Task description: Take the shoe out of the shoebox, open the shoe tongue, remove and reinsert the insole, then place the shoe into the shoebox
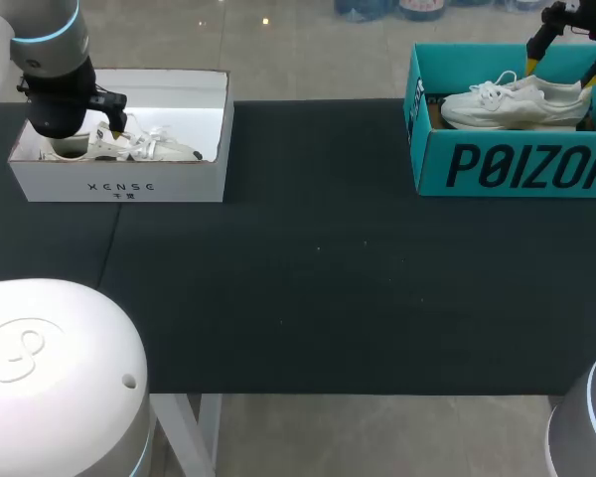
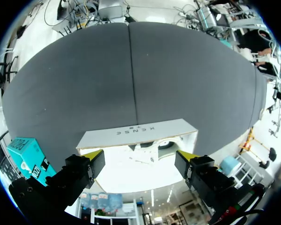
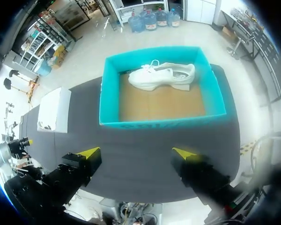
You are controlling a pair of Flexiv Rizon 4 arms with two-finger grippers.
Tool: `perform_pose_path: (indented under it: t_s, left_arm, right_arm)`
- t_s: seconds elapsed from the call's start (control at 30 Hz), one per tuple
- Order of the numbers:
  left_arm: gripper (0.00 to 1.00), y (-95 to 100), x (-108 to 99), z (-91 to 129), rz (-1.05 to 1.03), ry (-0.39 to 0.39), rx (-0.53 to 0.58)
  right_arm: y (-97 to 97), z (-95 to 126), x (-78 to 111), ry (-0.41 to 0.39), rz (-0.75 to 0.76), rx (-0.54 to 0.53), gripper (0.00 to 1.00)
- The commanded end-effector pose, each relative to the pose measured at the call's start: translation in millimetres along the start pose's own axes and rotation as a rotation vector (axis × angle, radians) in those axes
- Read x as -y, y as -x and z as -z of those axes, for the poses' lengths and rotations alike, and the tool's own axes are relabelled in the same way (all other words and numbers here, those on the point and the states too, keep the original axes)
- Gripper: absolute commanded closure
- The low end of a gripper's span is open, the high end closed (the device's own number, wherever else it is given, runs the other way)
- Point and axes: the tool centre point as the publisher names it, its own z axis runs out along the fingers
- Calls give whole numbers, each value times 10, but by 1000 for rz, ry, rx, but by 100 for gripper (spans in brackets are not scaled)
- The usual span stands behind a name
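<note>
The left tool [image 2: 140, 155], fingers spread, hangs over the white shoebox [image 2: 136, 133] on the dark table [image 2: 178, 70].

On the table [image 1: 308, 298], the left shoebox [image 1: 119, 184] sits far left and the right shoebox [image 1: 517, 164] far right, well apart. The left shoe [image 1: 149, 147] lies inside the first, and the right shoe [image 1: 512, 102] lies along the second's far wall. My left pincer [image 2: 139, 155] hangs over the left shoebox, my right pincer [image 3: 136, 153] over the right.

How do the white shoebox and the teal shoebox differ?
The white cardboard shoebox carries small dark print; the teal cardboard shoebox, large black letters. The white one sits left on the black table, the teal right. Both are lidless; each holds a white shoe.
</note>
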Motion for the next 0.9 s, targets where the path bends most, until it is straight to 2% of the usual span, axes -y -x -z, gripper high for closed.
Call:
perform_pose_path:
  t_s: [0.03, 0.33, 0.37, 0.43, 0.57, 0.8, 0.9]
  left_arm:
    - [0, 0, 15, 13, -1, 2, -3]
    - [0, 0, 15, 13, -1, 2, -3]
    - [0, 0, 15, 13, -1, 2, -3]
    - [0, 0, 15, 13, -1, 2, -3]
    - [0, 0, 15, 13, -1, 2, -3]
    - [0, 0, 15, 13, -1, 2, -3]
    - [0, 0, 15, 13, -1, 2, -3]
  right_arm:
    - [-22, 1, -37, -12, -1, 5, 0]
    - [-22, 1, -37, -12, -1, 5, 0]
    - [40, -63, -102, 5, -18, 44, 0]
    - [133, -175, -223, -10, -27, 29, 0]
    - [392, -445, -467, -15, -55, 91, 0]
    - [690, -911, -817, -34, -77, 179, 0]
    - [813, -1046, -938, -33, -95, 215, 0]
